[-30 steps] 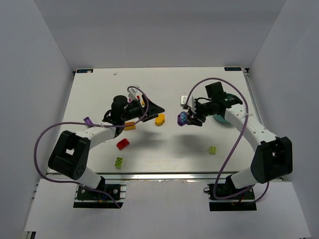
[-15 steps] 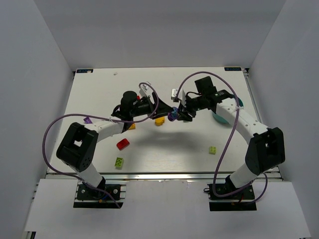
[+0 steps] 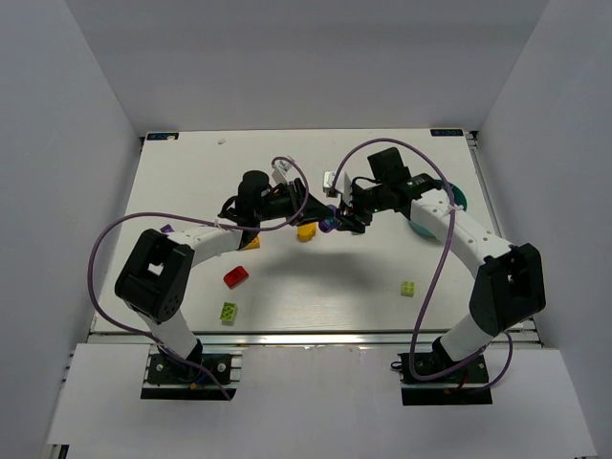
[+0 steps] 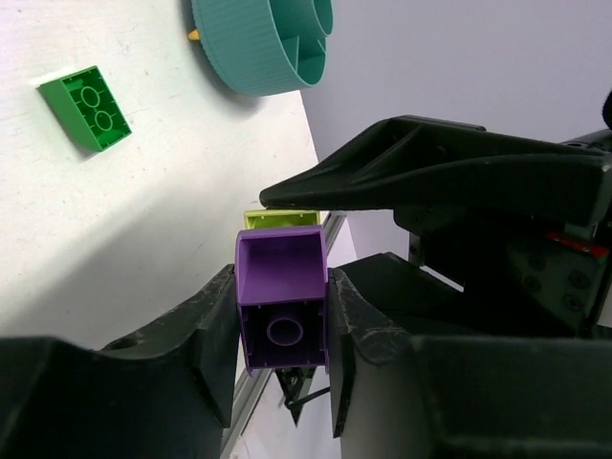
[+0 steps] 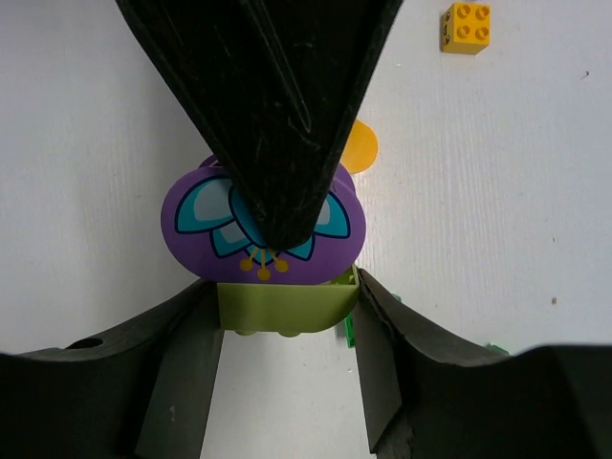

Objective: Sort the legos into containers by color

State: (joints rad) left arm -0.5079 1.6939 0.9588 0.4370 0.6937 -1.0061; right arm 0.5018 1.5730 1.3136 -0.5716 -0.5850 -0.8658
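A purple lego point(image 4: 282, 301) joined to a lime lego point(image 5: 287, 306) hangs above the table's middle, between both grippers. My left gripper point(image 4: 282, 316) is shut on the purple part, whose flower-printed oval face point(image 5: 206, 225) shows in the right wrist view. My right gripper point(image 5: 287, 330) is shut on the lime part. In the top view the two grippers meet tip to tip, left gripper point(image 3: 320, 214), right gripper point(image 3: 340, 220). The teal container point(image 4: 258, 43) stands at the right, partly hidden under the right arm point(image 3: 421, 228).
Loose legos lie on the table: a red one point(image 3: 235, 276), a lime one point(image 3: 229, 312), a lime one point(image 3: 408, 288), an orange-yellow oval point(image 3: 306, 230), an orange one point(image 3: 251, 243), a purple one point(image 3: 168, 230), a green one point(image 4: 86, 105) near the bowl.
The right arm carried the purple-lime piece leftward. The left gripper swung right to meet it and closed its fingers on the purple part.
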